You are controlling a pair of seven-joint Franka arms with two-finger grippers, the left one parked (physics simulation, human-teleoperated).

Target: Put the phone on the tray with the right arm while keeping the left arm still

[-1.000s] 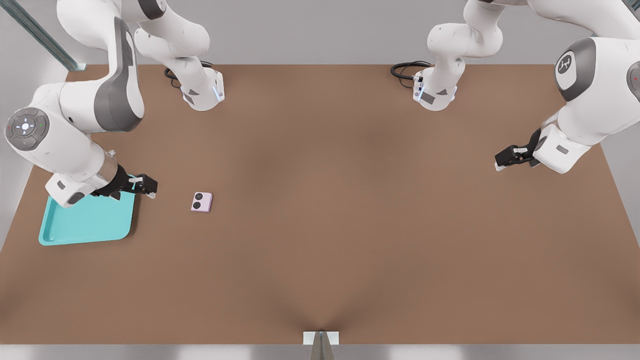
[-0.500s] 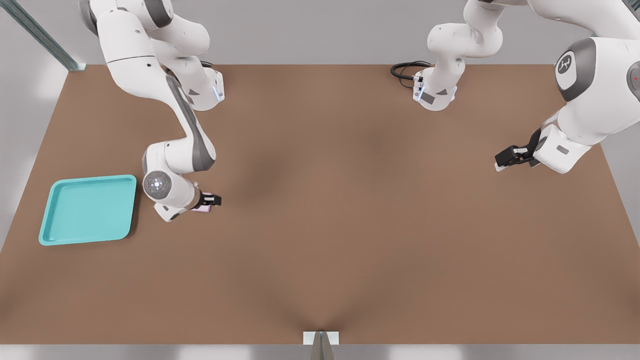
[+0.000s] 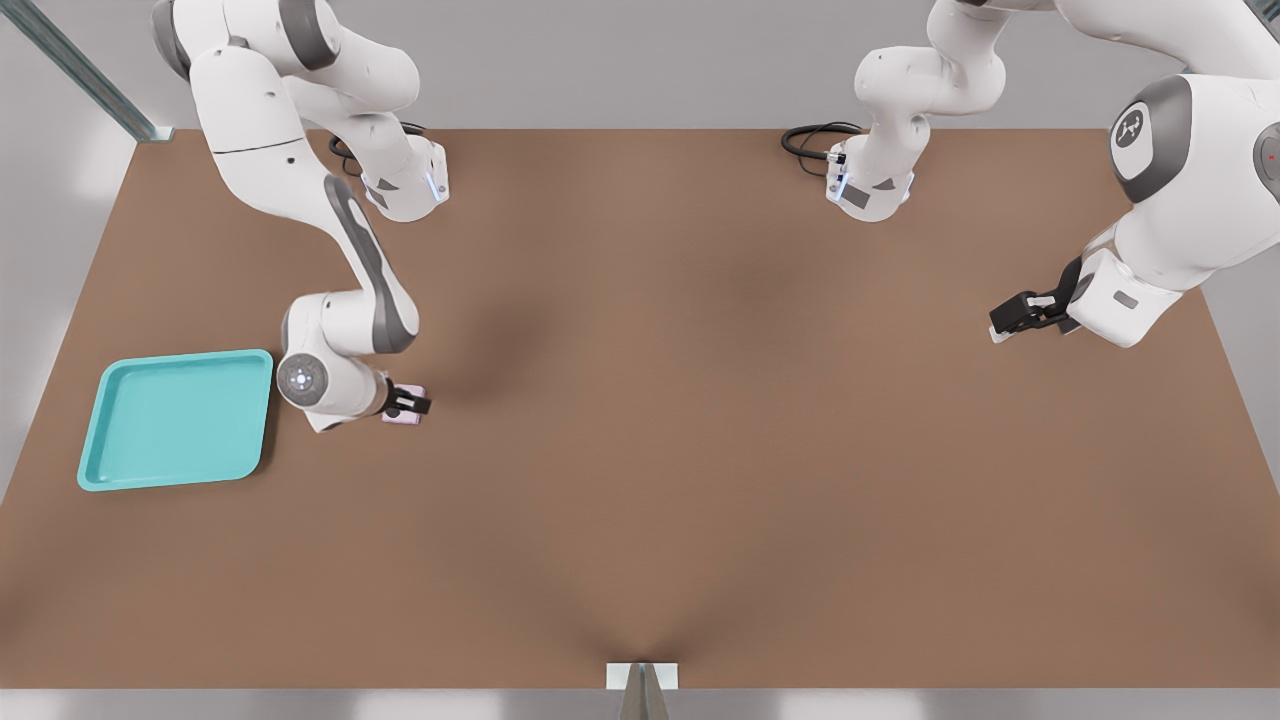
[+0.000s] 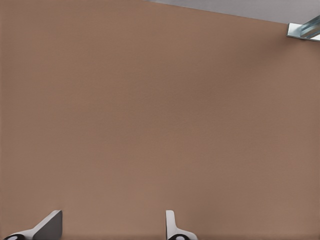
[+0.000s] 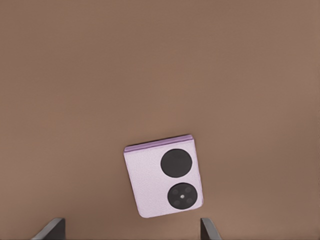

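Observation:
The pale lilac phone (image 5: 163, 176) lies flat on the brown table, its two black lenses facing up. In the front view the phone (image 3: 408, 419) is mostly covered by my gripper (image 3: 410, 404), which hovers directly over it. The wrist view shows both fingertips (image 5: 50, 229) spread wide, one on each side of the phone, with nothing held: the gripper is open. The turquoise tray (image 3: 110, 470) sits empty on the table toward the front view's left of the phone, a short gap away.
The working arm's base (image 3: 405, 185) and a black cable (image 3: 345, 150) stand at the back of the table behind the phone. The parked arm (image 3: 1150, 250) hangs at the front view's far right. A metal bracket (image 3: 641, 678) marks the table's near edge.
The arm swung from over the tray's corner to above the phone, then settled slightly lower and toward the front view's left. The phone and tray have not moved.

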